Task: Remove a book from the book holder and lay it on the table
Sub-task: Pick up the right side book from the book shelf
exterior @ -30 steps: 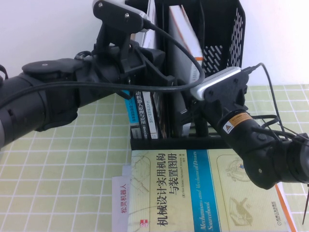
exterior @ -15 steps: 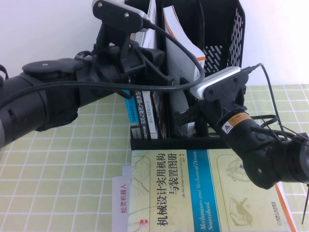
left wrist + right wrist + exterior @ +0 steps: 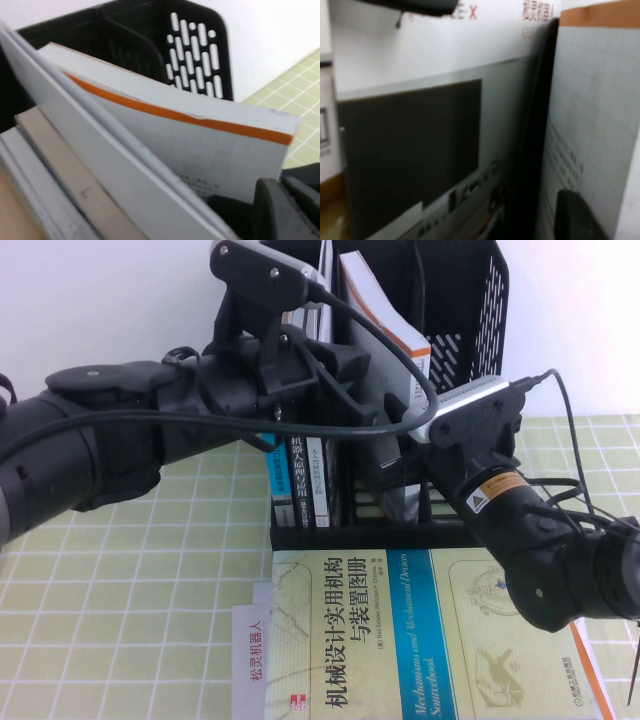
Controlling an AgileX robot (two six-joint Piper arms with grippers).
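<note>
White and orange-striped, the book (image 3: 385, 325) now leans further out of the book holder (image 3: 470, 300) at the table's (image 3: 120, 570) far edge, the right gripper (image 3: 392, 472) newly clamped on it (left gripper (image 3: 350, 390), state unclear, alongside), so extraction has likely begun.

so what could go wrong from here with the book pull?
1. The right gripper holds the book low near one corner while it leans in the book holder; it may twist or slip out.
2. The left gripper crowds the same compartment, so the arms could collide.
3. A yellow-and-blue book lies on the table right in front, leaving little room to lay it flat.
</note>
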